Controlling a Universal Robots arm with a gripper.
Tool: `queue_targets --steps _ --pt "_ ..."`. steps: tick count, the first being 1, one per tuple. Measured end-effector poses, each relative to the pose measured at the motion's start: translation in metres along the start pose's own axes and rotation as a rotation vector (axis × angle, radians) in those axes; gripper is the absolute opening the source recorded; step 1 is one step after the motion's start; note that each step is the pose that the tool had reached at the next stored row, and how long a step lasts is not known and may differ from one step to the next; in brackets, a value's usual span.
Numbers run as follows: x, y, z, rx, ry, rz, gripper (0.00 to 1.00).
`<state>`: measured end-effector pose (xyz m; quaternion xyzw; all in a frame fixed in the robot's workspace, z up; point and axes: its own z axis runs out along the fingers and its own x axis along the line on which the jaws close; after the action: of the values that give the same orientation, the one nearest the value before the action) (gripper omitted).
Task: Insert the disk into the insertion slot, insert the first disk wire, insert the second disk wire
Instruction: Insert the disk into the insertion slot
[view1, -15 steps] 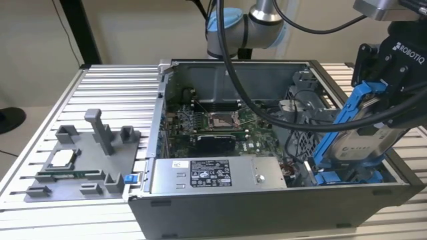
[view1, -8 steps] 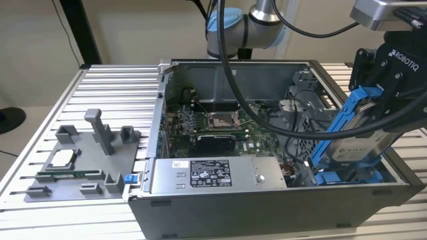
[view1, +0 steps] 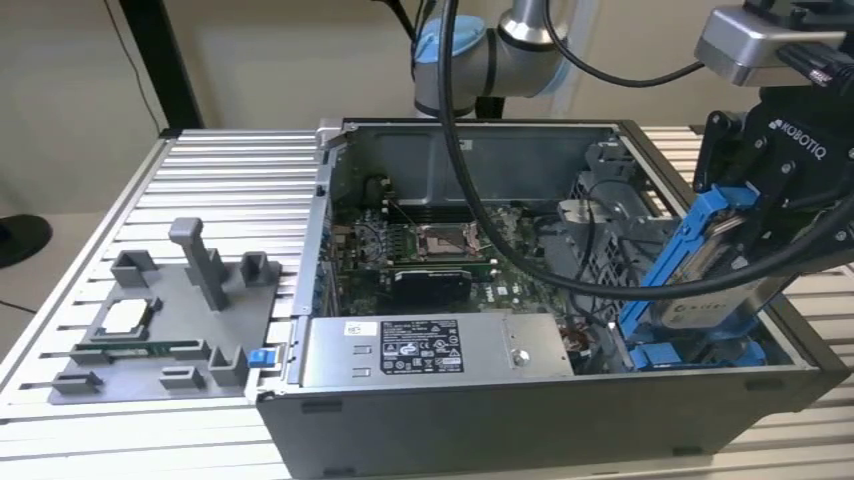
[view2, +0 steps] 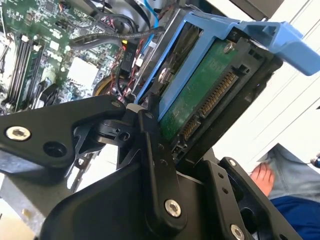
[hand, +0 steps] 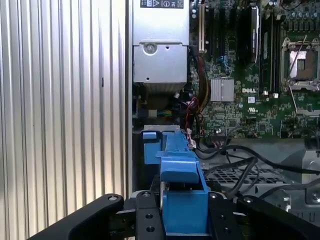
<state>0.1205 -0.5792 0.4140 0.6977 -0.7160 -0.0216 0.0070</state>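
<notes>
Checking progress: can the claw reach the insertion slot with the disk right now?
Probably yes: the claw holds the disk tilted, its lower end at the insertion slot; a black cable passes close.

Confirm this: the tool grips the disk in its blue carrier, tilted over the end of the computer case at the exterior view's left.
Not quite: wrong side. The tool grips the disk in its blue carrier, tilted over the end of the computer case at the exterior view's right, as the exterior view shows.
</notes>
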Motion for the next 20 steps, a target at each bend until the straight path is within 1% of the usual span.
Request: queue_targets --steps 4,5,10,12,15,20 --pt "0.0001 -0.0014 0.0041 -0.0001 -0.001 -0.004 0.0" --pt "0.0001 -0.0015 0.0057 -0.0001 -0.0024 -0.004 0.0" --pt "-0.0003 -0.0018 0.0137 -0.0005 -0.0136 -0.005 0.0" --pt "-0.0003 -0.002 0.0173 -0.0005 -0.0167 -0.005 0.0" --pt "-0.0003 -0.0022 0.023 -0.0006 -0.0188 -0.005 0.0" --pt "-0.0002 -0.0026 0.0319 -0.0005 -0.0197 -0.005 0.0"
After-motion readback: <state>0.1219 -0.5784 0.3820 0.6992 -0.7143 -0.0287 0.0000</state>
